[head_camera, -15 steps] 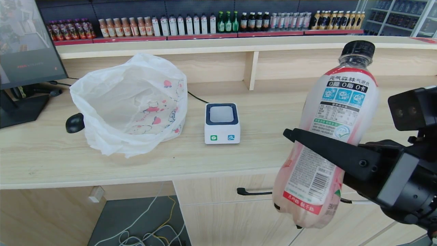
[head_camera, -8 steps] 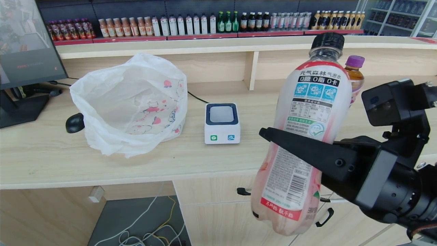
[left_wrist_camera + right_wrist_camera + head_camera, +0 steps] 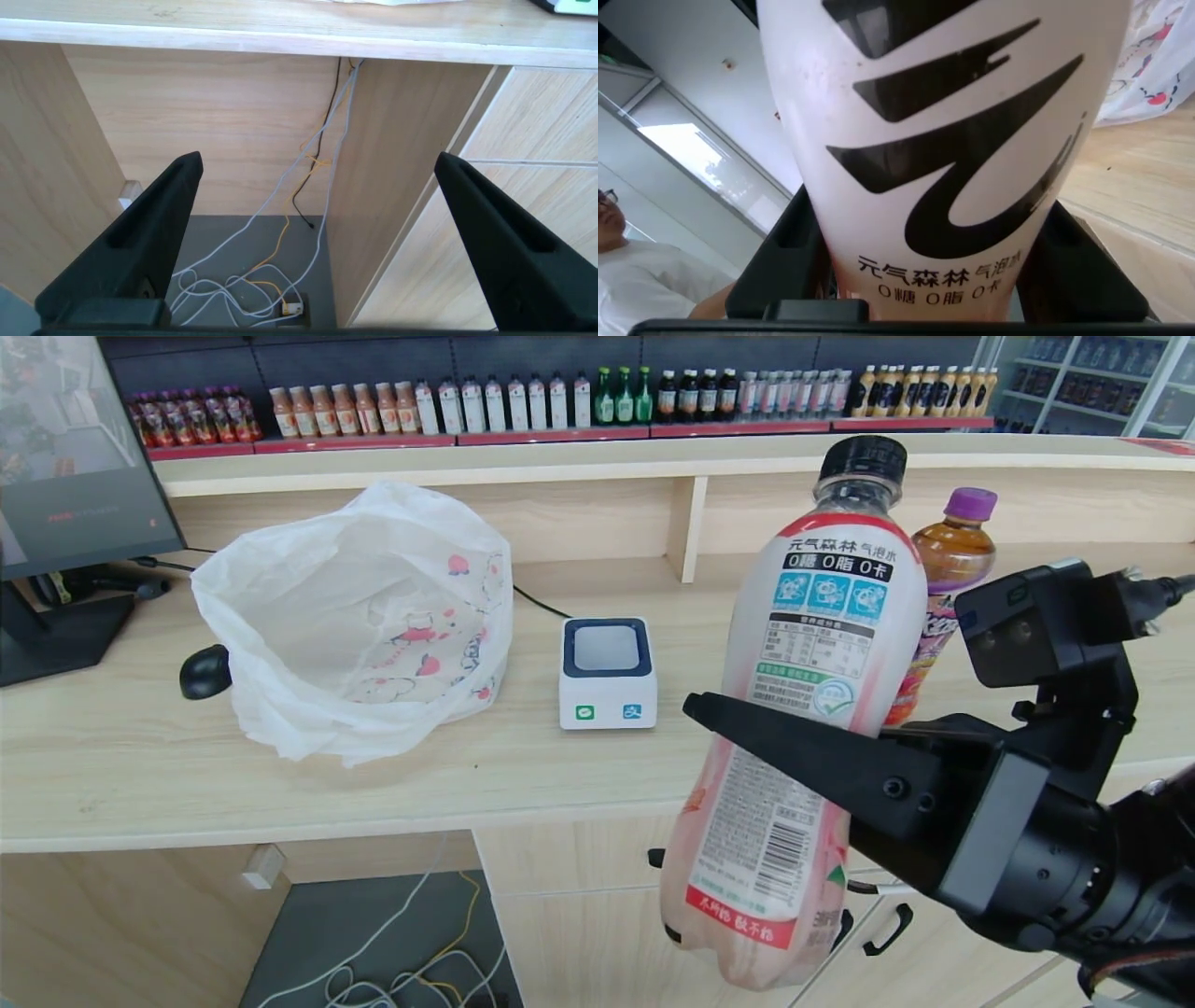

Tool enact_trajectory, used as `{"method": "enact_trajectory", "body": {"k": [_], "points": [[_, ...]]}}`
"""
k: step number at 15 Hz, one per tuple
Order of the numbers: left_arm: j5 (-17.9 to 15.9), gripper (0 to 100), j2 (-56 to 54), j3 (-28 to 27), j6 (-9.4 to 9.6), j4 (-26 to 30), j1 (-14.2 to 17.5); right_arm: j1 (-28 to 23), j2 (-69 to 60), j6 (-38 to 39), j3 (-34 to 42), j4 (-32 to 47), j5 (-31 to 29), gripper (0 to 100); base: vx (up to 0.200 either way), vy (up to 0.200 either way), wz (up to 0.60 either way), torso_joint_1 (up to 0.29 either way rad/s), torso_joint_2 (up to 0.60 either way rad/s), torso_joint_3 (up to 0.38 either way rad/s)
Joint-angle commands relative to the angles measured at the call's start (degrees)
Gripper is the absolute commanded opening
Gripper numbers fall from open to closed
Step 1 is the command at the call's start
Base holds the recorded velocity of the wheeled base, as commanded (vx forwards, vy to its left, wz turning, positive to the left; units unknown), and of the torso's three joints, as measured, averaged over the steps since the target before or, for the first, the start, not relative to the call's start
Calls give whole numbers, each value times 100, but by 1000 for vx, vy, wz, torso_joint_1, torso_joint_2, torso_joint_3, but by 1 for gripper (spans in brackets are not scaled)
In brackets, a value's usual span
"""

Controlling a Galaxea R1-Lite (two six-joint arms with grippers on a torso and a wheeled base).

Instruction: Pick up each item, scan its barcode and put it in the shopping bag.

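Nearest to the camera, the right gripper (image 3: 747,733) has its jaws pinching a pink drink bottle (image 3: 812,644) around the middle. The bottle hangs in the air in front of the bench (image 3: 140,756) edge, almost upright, with its black cap leaning a little away. Its barcode is low on the label and faces the head camera. The left gripper (image 3: 318,168) is above the level of the bench top, with its jaws spread wide and nothing between them; behind it loose cables (image 3: 262,271) lie on the floor. On the bench stands a white barcode scanner (image 3: 607,672) with a dark blue frame, its window facing up. Just beside it, on the robot's left, sits the white plastic shopping bag (image 3: 355,616), its mouth open. A black mouse (image 3: 205,672) lies at the bag's far-left side. Behind the held bottle a tea bottle (image 3: 952,546) with a purple cap stands on the bench. A monitor (image 3: 75,448) is at the far left, and rows of drinks (image 3: 560,401) fill the back shelf.
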Motion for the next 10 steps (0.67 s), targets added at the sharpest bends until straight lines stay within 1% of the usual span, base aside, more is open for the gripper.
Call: {"method": "enact_trajectory", "body": {"k": [1,10], "points": [[1,100,-2,0,-2,-1,0,3,5,-11,-8,-22,3,0,0,0,0,0,0,0],[1,100,-2,0,-2,-1,0,3,-197,-55,80,-110,-41,0,0,0,0,0,0,0]]}}
